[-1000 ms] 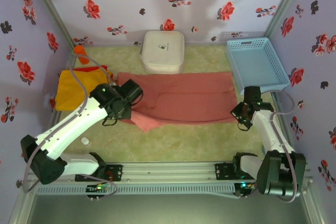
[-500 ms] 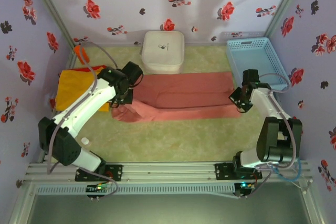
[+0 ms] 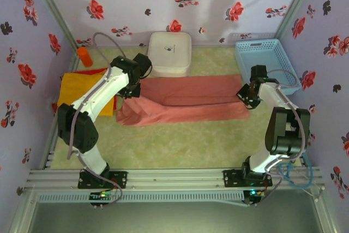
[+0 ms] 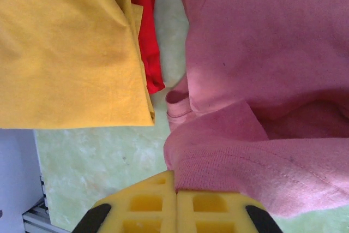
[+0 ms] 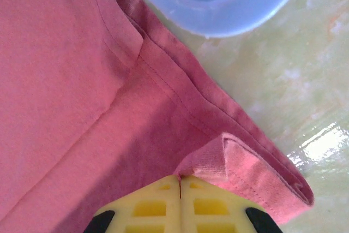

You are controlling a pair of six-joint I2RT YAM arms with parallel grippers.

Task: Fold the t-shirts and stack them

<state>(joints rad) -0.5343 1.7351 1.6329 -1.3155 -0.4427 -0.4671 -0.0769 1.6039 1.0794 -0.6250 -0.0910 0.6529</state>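
dusty salmon-pink cloth t-shirt (image 3: 191, 102) lying stretched sideways across table middle. left gripper (image 3: 130, 92) pinching its bunched left end, right gripper (image 3: 245, 95) pinching right hem corner, near light blue plastic basket (image 3: 267, 61). yellow-orange t-shirt (image 3: 76, 94) at far left, red t-shirt (image 4: 147, 36) peeking from under it.

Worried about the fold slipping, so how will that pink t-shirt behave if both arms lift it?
Probably floppy: the pink t-shirt bunches and wrinkles near the left gripper. Likely light, since a small pinch at the right gripper holds its corner. The unsupported middle would likely sag.
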